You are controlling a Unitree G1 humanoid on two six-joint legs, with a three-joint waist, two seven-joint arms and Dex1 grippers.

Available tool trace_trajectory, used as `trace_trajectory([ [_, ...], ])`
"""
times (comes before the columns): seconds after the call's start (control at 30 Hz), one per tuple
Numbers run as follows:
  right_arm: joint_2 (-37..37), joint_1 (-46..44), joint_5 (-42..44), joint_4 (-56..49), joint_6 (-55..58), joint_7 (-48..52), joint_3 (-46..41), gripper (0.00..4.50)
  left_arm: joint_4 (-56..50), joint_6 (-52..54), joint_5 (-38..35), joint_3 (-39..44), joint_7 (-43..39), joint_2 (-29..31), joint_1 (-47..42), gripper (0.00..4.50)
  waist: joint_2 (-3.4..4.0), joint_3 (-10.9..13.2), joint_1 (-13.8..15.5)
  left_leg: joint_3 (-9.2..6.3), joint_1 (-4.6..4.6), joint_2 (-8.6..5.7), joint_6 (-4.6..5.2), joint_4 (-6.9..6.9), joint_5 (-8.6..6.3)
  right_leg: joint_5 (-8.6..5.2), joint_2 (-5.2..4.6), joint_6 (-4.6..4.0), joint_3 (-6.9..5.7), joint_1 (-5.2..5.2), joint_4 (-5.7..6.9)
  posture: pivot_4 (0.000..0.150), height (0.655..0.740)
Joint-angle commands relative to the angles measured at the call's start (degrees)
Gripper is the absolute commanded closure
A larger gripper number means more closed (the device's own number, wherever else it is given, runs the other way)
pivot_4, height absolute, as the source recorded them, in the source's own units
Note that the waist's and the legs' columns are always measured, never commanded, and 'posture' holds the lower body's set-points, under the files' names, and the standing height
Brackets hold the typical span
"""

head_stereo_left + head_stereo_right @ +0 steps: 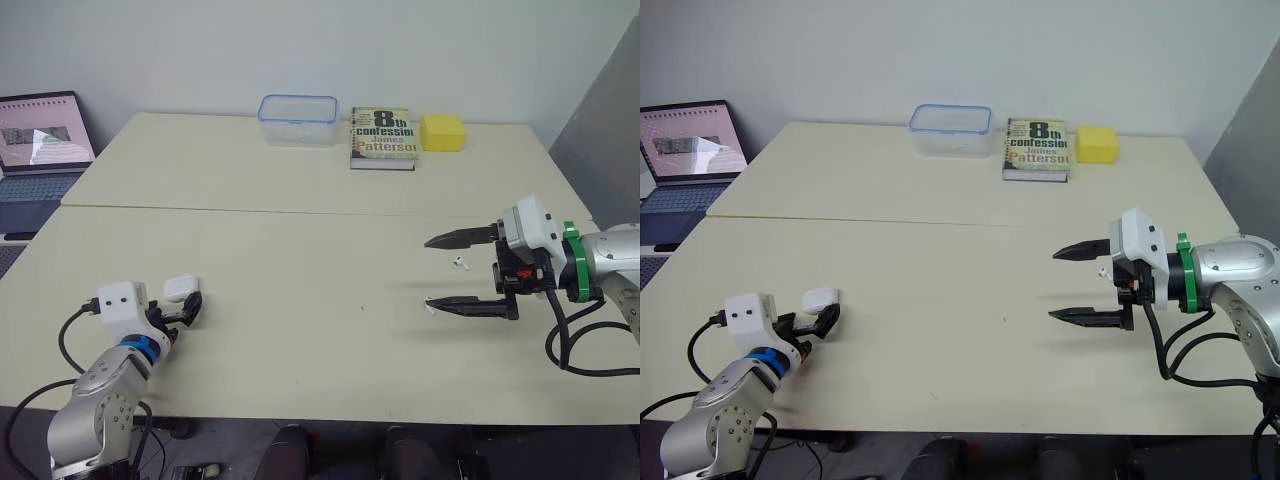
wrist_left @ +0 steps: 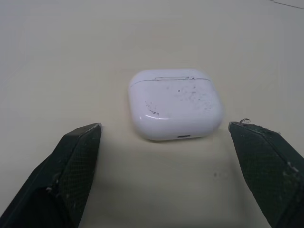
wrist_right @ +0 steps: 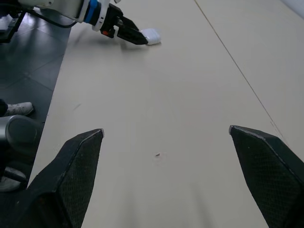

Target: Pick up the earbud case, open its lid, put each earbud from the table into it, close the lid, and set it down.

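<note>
Two pale tables (image 1: 300,260) pushed together along one seam fill a room with a plain white wall (image 1: 300,50). An open laptop (image 1: 40,150) stands off the left edge. Along the far side sit a clear plastic box (image 1: 297,98) with a blue rim, a paperback book (image 1: 382,138) and a yellow block (image 1: 443,132), all in a row and well apart from the arms.

Near the front left corner the white earbud case (image 1: 180,288) lies flat on the table with its lid shut. The left gripper (image 1: 188,308) sits low just in front of it with its fingers spread wider than the case and not touching it.

To the right, the right gripper (image 1: 430,272) hangs over the table with its jaws wide apart, and one small white earbud (image 1: 460,263) lies on the surface between them.
</note>
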Motion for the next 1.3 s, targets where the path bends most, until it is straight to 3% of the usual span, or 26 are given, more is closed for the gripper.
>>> trace_trajectory([
  [0.03,0.42,-2.17,0.14,0.71,-0.35,1.17,0.21,0.07,2.68,-1.51,2.16,-1.9,0.98,-1.16,-1.64,0.0,0.0,0.0,0.16,0.0,0.0,-0.01,0.0,0.01,0.0,0.0,0.0,0.01,-0.03,0.02,0.0,0.15,0.74],
  [0.43,3.48,-6.11,-0.99,2.05,-0.41,2.6,3.94,0.07,8.41,-3.3,4.64,-3.16,0.26,-1.43,-5.84,0.0,0.06,-0.03,0.48,-0.01,0.07,-0.01,-0.01,0.03,0.02,0.01,0.0,0.02,-0.1,0.05,0.13,0.15,0.74],
  [0.53,3.62,-6.15,-1.11,1.94,-0.37,2.79,3.87,0.0,8.4,-1.79,4.31,-3.41,0.0,-1.21,-5.7,0.54,0.07,-0.04,0.48,0.0,0.08,-0.01,-0.01,0.03,0.02,0.01,0.0,0.02,-0.06,0.04,0.13,0.15,0.74],
  [0.67,3.58,-6.46,-1.3,2.07,-0.37,2.88,3.64,0.0,6.99,0.24,4.01,-3.85,-0.33,-1.07,-4.07,1.66,0.07,-0.04,0.46,-0.03,0.08,-0.03,-0.01,0.02,0.02,0.01,0.0,0.03,-0.05,0.03,0.11,0.15,0.74],
  [0.83,3.71,-6.71,-1.04,1.67,0.18,1.88,3.08,0.0,3.01,2.83,2.79,-4.79,-2.6,-0.1,-1.35,1.7,0.08,-0.04,0.18,0.01,0.07,-0.03,0.0,0.0,0.0,0.03,-0.03,0.06,0.0,0.01,-0.01,0.15,0.74],
  [0.97,3.68,-5.93,0.27,0.67,3.16,-0.84,1.89,0.0,-3.91,0.3,1.82,-12.34,-13.54,3.36,1.0,1.7,0.09,-0.03,0.33,0.02,0.01,-0.07,0.01,-0.04,-0.02,0.03,-0.04,0.07,0.03,-0.01,-0.12,0.15,0.74],
  [1.1,2.25,-3.28,1.97,-2.28,11.71,-6.56,0.51,0.0,-6.75,-9.56,3.73,-22.58,-26.7,5.65,-1.09,1.7,0.11,-0.02,1.5,-0.01,-0.11,-0.14,0.02,-0.03,-0.02,0.16,-0.09,-0.16,0.0,0.01,-0.28,0.15,0.74],
  [1.17,2.07,-2.09,4.87,-4.62,18.79,-10.33,-0.08,0.0,-6.65,-14.47,3.01,-26.42,-32.39,4.21,-4.23,1.7,0.1,0.0,1.5,-0.02,-0.24,-0.01,0.03,-0.03,-0.01,0.31,-0.09,-0.29,-0.05,0.04,-0.64,0.15,0.74],
  [1.3,7.15,-1.27,17.65,-8.01,35.15,-20.79,-3.39,0.0,-1.47,-29.12,9.44,-35.76,-41.11,2.17,-12.45,1.7,0.1,0.0,1.05,0.02,-0.47,0.05,0.03,-0.01,-0.01,0.46,-0.03,-0.26,-0.05,-0.17,-0.65,0.15,0.74],
])
